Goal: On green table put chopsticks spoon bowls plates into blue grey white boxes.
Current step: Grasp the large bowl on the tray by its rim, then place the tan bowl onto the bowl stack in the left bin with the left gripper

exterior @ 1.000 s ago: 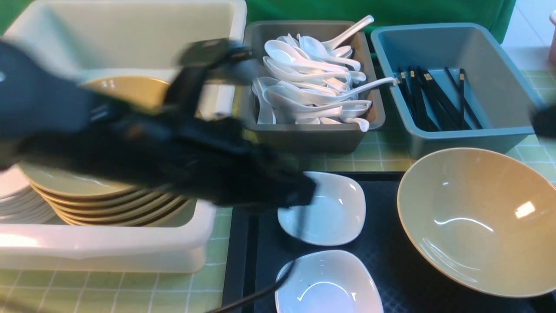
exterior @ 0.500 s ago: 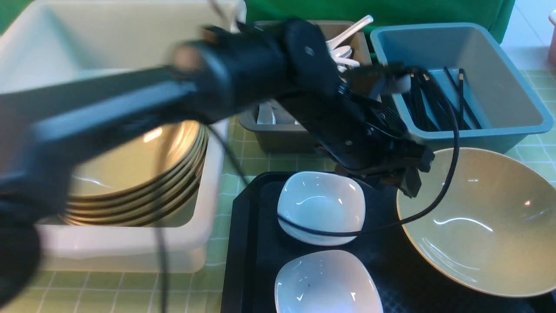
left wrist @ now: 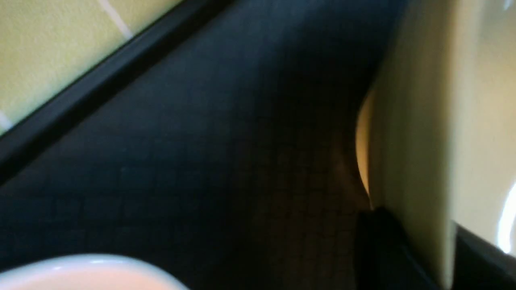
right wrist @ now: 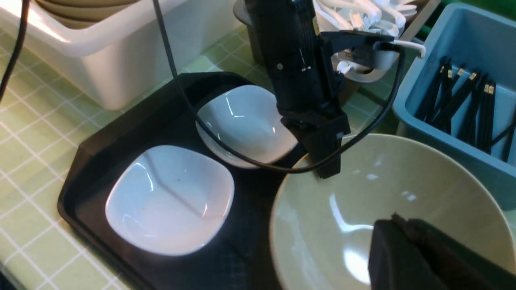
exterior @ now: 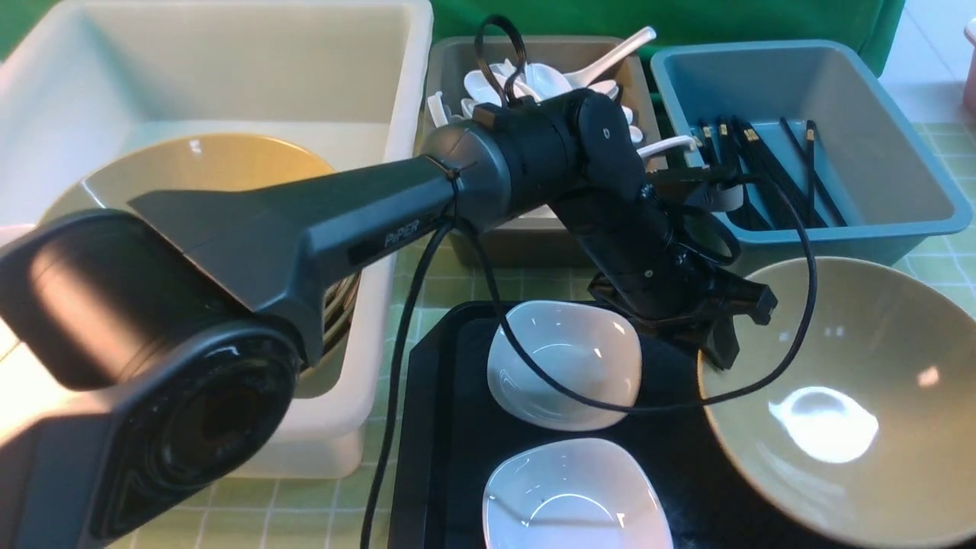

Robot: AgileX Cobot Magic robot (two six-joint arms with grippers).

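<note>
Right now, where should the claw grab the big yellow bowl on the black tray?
Grab the bowl by its thin rim, on the edge nearest the white plates, coming down from above with one finger inside, one outside. It is too wide to hold across and sits open side up, so only the rim can be pinched. The left claw is pinching there.

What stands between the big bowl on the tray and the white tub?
Two plates on the tray lie between, low, and the tub's wall must be cleared; nothing taller shows. The left gripper grips the bowl's rim.
</note>
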